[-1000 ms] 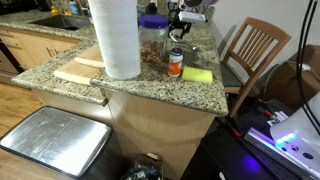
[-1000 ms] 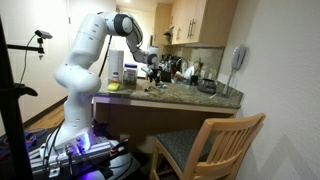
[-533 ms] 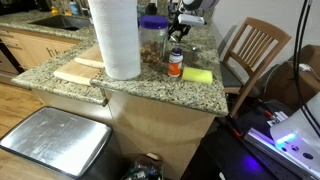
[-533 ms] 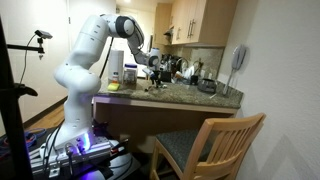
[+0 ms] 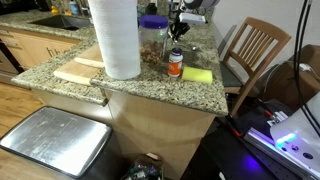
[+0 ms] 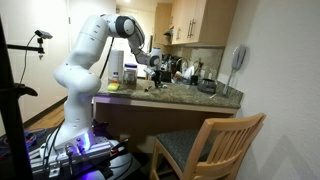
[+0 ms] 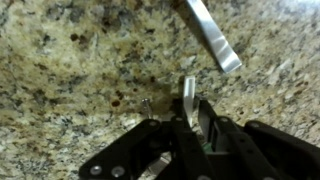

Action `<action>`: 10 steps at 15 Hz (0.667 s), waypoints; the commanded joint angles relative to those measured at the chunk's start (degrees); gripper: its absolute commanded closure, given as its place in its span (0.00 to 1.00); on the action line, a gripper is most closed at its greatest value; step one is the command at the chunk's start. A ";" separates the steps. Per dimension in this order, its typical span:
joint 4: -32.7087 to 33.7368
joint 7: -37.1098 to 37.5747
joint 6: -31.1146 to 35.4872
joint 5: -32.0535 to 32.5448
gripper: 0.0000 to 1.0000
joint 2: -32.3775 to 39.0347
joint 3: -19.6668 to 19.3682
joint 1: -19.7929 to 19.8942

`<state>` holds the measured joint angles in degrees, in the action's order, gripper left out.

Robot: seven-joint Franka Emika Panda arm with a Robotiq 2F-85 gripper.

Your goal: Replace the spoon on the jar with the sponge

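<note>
The jar (image 5: 153, 38), clear with a purple-blue lid, stands on the granite counter behind the paper towel roll. My gripper (image 5: 178, 30) hangs just beside it, above the counter and behind the orange bottle. In the wrist view the gripper (image 7: 190, 110) has its jaws drawn in on a narrow silver strip, which looks like the spoon (image 7: 188, 98), over bare granite. The yellow sponge (image 5: 197, 75) with a green edge lies flat near the counter's front corner. In an exterior view the arm reaches over the counter to the gripper (image 6: 155, 72).
A tall paper towel roll (image 5: 115, 38) stands in front of the jar, with a wooden board (image 5: 85, 68) beside it. A small orange bottle (image 5: 175, 64) stands next to the sponge. A flat silver bar (image 7: 212, 38) lies on the granite. A wooden chair (image 5: 255, 50) stands off the counter's end.
The jaws have closed from wide open down onto the silver strip. The arm has hardly moved; jar, sponge and bottle stay put.
</note>
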<state>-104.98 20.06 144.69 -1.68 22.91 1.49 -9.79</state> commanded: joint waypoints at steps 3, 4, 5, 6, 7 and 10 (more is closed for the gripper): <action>-0.02 -0.17 -0.50 -0.20 0.98 1.09 0.02 0.03; -0.03 -0.74 -0.88 -0.58 0.98 0.63 0.29 0.26; -0.14 -1.12 -1.26 -0.52 0.98 -0.17 0.30 0.37; -0.30 -1.53 -1.77 -0.52 0.98 -0.97 0.34 0.52; -0.80 -2.31 -2.92 -0.59 0.98 -2.56 0.39 0.86; -2.93 -4.94 -6.05 -1.33 0.98 -8.18 0.58 2.23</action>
<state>-105.01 18.71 142.96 -1.68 21.21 1.38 -9.57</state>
